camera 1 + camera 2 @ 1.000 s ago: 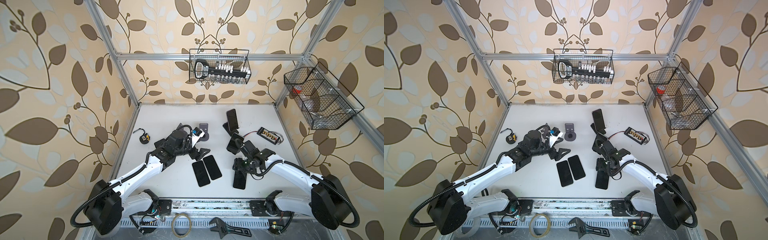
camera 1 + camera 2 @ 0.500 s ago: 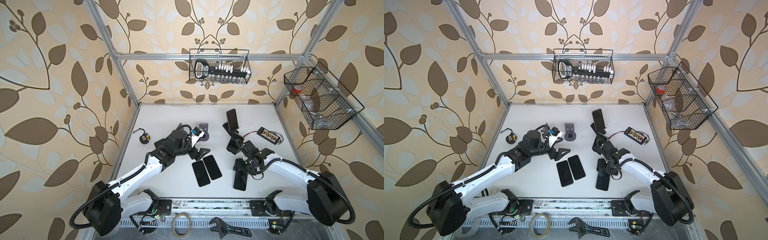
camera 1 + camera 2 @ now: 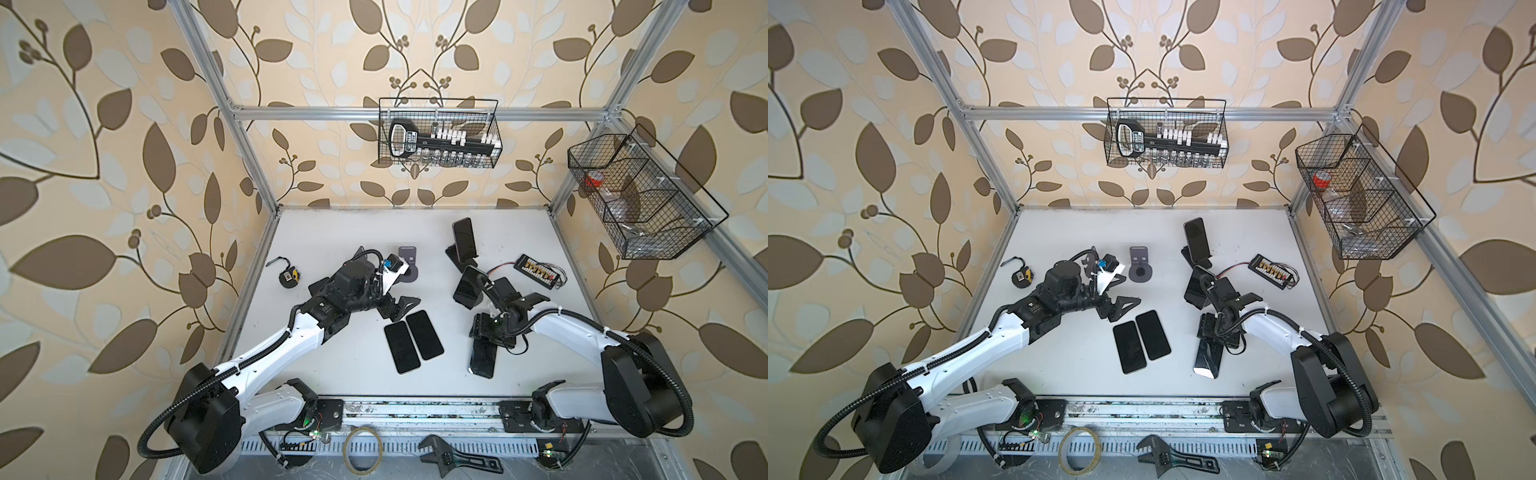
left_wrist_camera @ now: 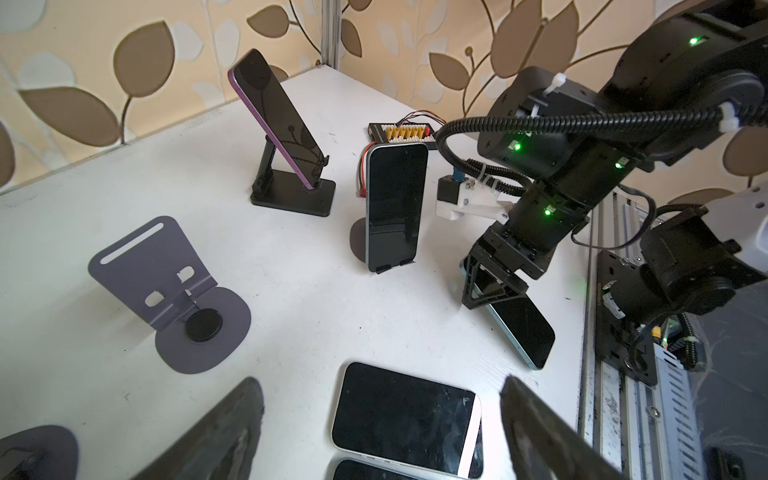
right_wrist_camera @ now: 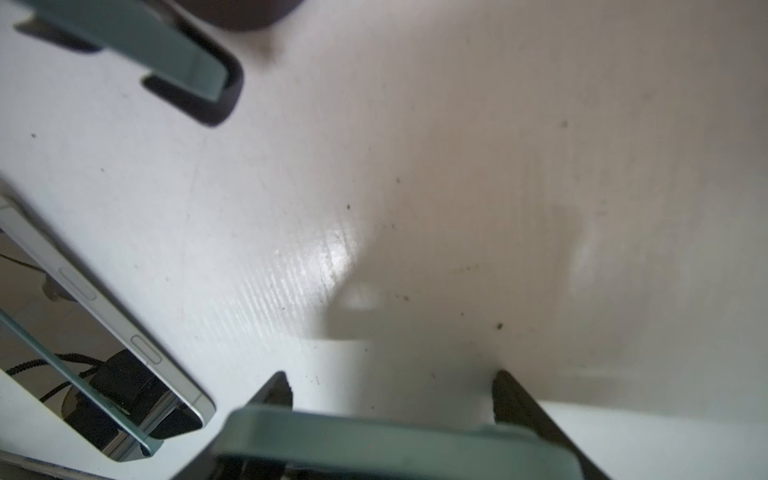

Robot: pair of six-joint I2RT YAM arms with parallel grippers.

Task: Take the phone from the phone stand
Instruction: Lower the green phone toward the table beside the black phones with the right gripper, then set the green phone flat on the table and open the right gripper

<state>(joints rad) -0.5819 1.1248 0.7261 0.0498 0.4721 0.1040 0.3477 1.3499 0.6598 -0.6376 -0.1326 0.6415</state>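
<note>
**Leaf-papered cell, white desk (image 3: 540,232): one phone off its stand, held low**

Leaf-patterned walls close in a desk crowded with phones and stands. The right gripper (image 4: 492,297) has its jaws closed across the width of a pale-blue phone (image 4: 521,332). That phone tilts downward, its lower end apparently resting on the desk near the front rail. The right wrist view shows the phone's edge pinched between the fingers.

Gripping by the long sides spares the glass and lets one end touch down first. I judge this to be the laying-down part of the job, since the phone is clear of every stand and only the release is left.

The left gripper (image 3: 398,309) hovers just beside the ends of two flat phones (image 3: 401,347) lying side by side. Its jaws are spread wide and empty (probably parked out of the way). An empty grey stand (image 4: 166,282) sits near it, toward the back wall.

Two other phones are propped up. A purple-edged phone (image 4: 278,124) leans on a black stand (image 4: 299,199), and a dark upright phone (image 4: 395,208) stands beside the right arm.
</note>
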